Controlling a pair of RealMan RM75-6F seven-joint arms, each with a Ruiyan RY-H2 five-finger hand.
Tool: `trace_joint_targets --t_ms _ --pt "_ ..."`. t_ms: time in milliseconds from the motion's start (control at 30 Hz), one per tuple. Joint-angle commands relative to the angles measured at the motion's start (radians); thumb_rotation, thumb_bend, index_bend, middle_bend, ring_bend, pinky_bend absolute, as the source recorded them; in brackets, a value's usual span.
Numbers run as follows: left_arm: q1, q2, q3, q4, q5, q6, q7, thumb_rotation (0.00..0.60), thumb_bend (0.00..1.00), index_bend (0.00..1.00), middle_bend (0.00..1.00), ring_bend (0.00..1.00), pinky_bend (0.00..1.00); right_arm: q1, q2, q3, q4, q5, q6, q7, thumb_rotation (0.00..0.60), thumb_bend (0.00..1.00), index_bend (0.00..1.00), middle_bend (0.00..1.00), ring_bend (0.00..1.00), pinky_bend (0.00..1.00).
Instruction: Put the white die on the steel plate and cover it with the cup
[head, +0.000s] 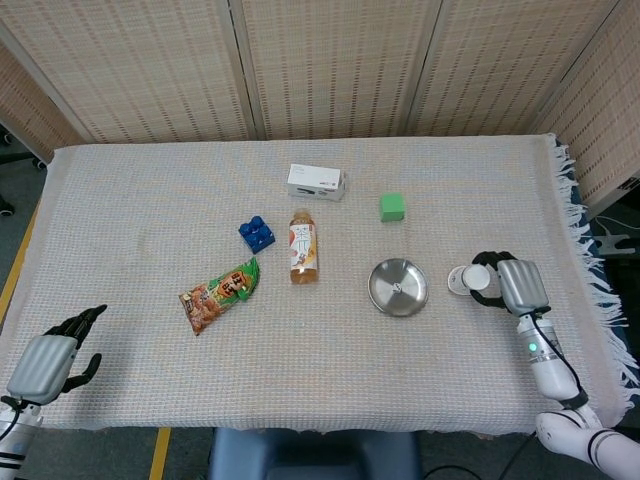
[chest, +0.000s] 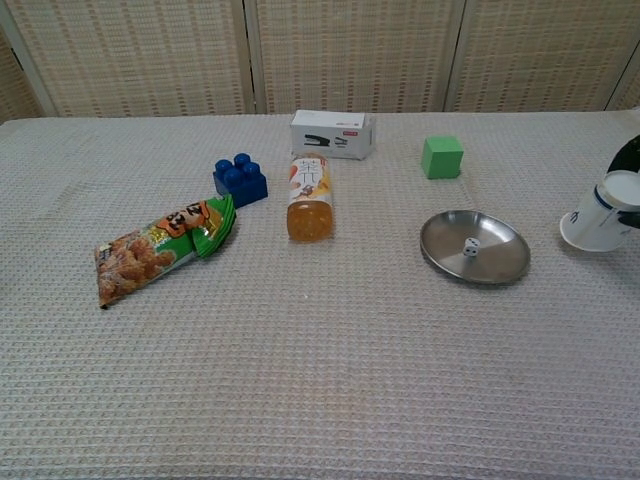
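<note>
The white die is seen lying uncovered on the steel plate, a little to the left of the plate's middle in the chest view. The cup is held upside down and tilted, well to the right of the plate and apart from it, its wide mouth turned down toward the cloth. It is gripped by the right hand, whose dark fingers are wrapped around the cup's narrow end. The left hand is found at the near left edge of the table, with nothing in it and its fingers spread apart. Behind the plate a green cube is set. To the left of the plate a bottle lies on its side, with a white box behind it. Further left are placed a blue brick and a snack bag.
</note>
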Motion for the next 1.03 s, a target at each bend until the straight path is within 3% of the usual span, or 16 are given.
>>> trace_joint_targets --t_ms 33,67,133,300,400,667,900,1033 --pt "0.000 -0.001 0.000 0.001 -0.001 -0.001 0.000 0.600 0.45 0.08 0.14 0.22 0.41 0.000 0.008 -0.004 -0.007 -0.003 -0.015 -0.001 0.600 0.11 0.23 0.29 0.14 0.42" --pt "-0.001 -0.001 0.000 0.002 -0.001 -0.002 -0.001 0.600 0.45 0.09 0.14 0.22 0.41 0.002 0.018 -0.008 -0.017 -0.006 -0.031 0.001 0.600 0.10 0.17 0.21 0.07 0.35" --pt "-0.002 0.000 0.001 0.001 0.000 -0.004 -0.001 0.600 0.45 0.08 0.14 0.22 0.41 0.006 0.040 -0.015 -0.036 -0.017 -0.049 0.007 0.600 0.09 0.08 0.12 0.00 0.26" --pt "-0.002 0.000 0.001 0.001 -0.003 -0.006 0.000 0.600 0.45 0.08 0.14 0.22 0.41 -0.001 0.139 -0.038 -0.135 -0.037 -0.068 -0.051 0.600 0.08 0.00 0.01 0.00 0.18" --pt "-0.002 0.000 0.001 0.001 -0.002 -0.006 0.003 0.600 0.45 0.08 0.14 0.22 0.41 -0.035 0.197 -0.033 -0.227 -0.034 -0.010 -0.103 0.600 0.08 0.00 0.00 0.00 0.17" --pt "-0.007 -0.008 0.002 0.006 -0.009 -0.019 0.022 0.600 0.45 0.08 0.14 0.22 0.41 -0.178 0.274 -0.008 -0.404 -0.047 0.270 -0.176 0.600 0.08 0.00 0.00 0.00 0.16" --pt "-0.007 -0.014 -0.002 0.002 -0.015 -0.017 0.044 0.600 0.45 0.09 0.14 0.22 0.41 -0.224 0.300 0.022 -0.581 0.189 0.257 -0.510 0.600 0.08 0.00 0.00 0.00 0.17" --pt "-0.007 -0.013 0.000 0.001 -0.006 -0.011 0.044 0.600 0.45 0.09 0.14 0.22 0.41 -0.223 0.290 0.026 -0.616 0.205 0.267 -0.574 0.600 0.08 0.00 0.00 0.00 0.17"
